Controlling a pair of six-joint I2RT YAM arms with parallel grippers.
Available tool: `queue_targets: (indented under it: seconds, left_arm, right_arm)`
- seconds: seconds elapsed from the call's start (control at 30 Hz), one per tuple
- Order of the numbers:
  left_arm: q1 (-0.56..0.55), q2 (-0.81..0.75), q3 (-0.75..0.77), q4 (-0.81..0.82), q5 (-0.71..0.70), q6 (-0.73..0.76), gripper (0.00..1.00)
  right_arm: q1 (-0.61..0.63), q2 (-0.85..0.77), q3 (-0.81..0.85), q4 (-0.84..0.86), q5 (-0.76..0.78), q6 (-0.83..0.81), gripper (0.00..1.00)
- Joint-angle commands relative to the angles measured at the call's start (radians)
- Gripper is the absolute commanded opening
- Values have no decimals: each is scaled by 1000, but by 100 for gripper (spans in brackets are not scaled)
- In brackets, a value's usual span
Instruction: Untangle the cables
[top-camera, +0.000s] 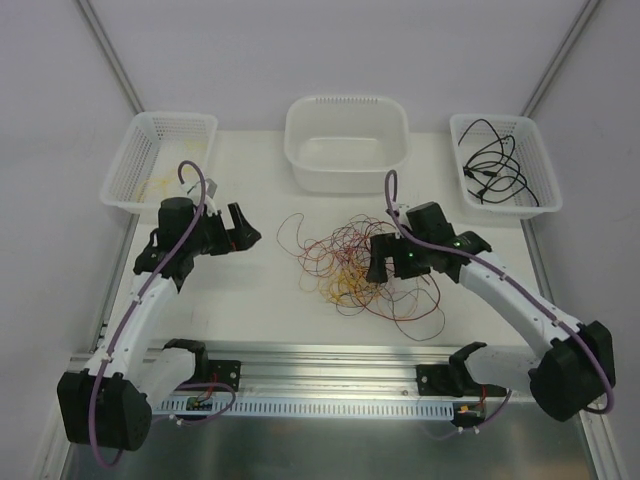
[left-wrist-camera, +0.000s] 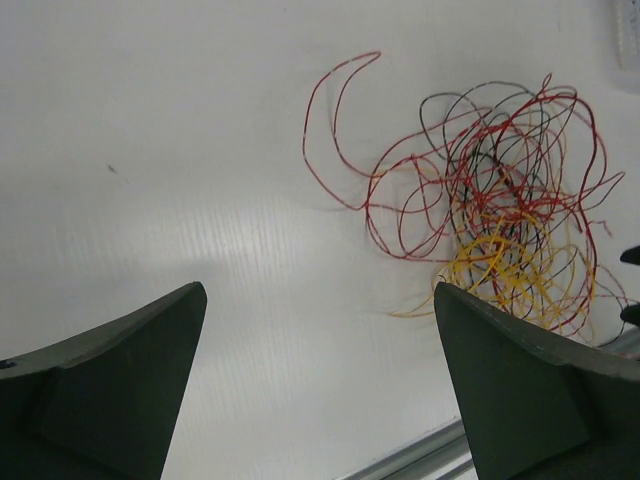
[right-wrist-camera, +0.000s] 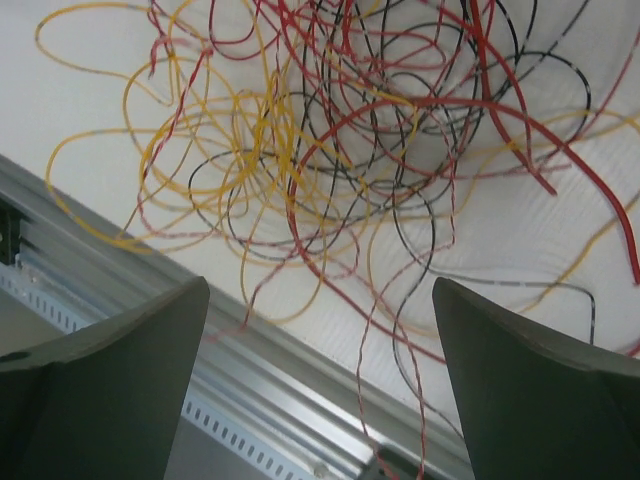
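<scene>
left arm: elbow bent, wrist reaching inward, left gripper (top-camera: 238, 228) hanging over bare table (top-camera: 250, 300), jaws wide apart, nothing in them
right arm: bent in from the other side, right gripper (top-camera: 382, 262) tipped down at the tangle's edge, jaws spread wide too, gripping nothing
cables: red, yellow and black tangle (top-camera: 345, 265) sits ahead and right of the left jaws, and right in front of the right jaws, a few strands trailing into their gap
top view only: black cables (top-camera: 500, 165) in the right basket (top-camera: 490, 118), faint yellow wire (top-camera: 155, 185) in the left basket (top-camera: 125, 165), white tub (top-camera: 345, 100) between them
all three views: aluminium rail (right-wrist-camera: 250, 370) just below the jaws
</scene>
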Motion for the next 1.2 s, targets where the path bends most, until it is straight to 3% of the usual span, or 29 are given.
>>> queue_targets:
  seconds: [0.0,0.13,0.33,0.5,0.7,0.83,1.03,1.17]
  left_arm:
    - [1,-86,-80,-7,28,58,99]
    - [1,-110,-72,-41,-21,52,99]
    - [4,-133,-80,-42,-24,41,99]
    - [2,-158,-86,-42,-33,41,99]
    - [-1,-138,-83,-33,51,29,99]
    - [-54,-72,-60,-15,97,0,99]
    - [-229,20,-5,-7,-8,-75,99]
    - [-369,118,46,19,-120,-102,99]
  right_arm:
    - [36,138,12,169,63,34,99]
    - [163,309,85,260,82,63,95]
    - [366,583,334,276,94,122,92]
    - [444,626,523,187,131,108,92]
    - [443,458,517,45,227,50,93]
    - [434,285,414,-46,371,11,95]
    - [307,39,280,-97,437,-30,97]
    - [105,-21,172,-66,392,-38,97]
